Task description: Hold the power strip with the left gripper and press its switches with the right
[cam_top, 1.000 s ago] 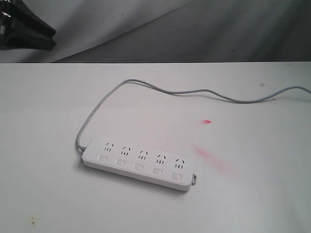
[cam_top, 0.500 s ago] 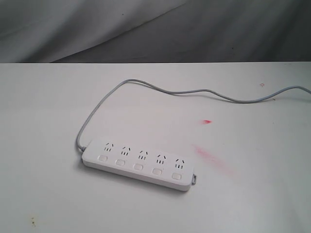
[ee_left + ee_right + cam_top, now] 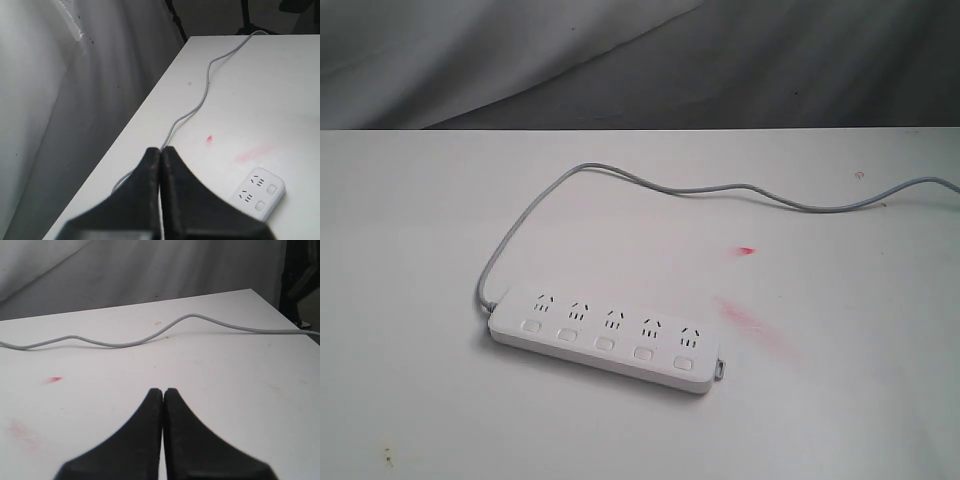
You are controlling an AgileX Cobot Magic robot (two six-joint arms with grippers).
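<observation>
A white surface [image 3: 410,240] before a grey backdrop carries the power strip [image 3: 605,338], lying flat with its switches [image 3: 604,344] facing up and its grey cord [image 3: 720,188] trailing away. Both the left claw [image 3: 160,151] and the right claw [image 3: 163,392] hang clenched and empty above it. Red smears [image 3: 747,250], possibly ink, lie beside the strip.

Lab test bench: plain white table [image 3: 420,420] with red stains [image 3: 752,322] toward three o'clock, grey cloth backdrop [image 3: 620,60] at twelve o'clock.
</observation>
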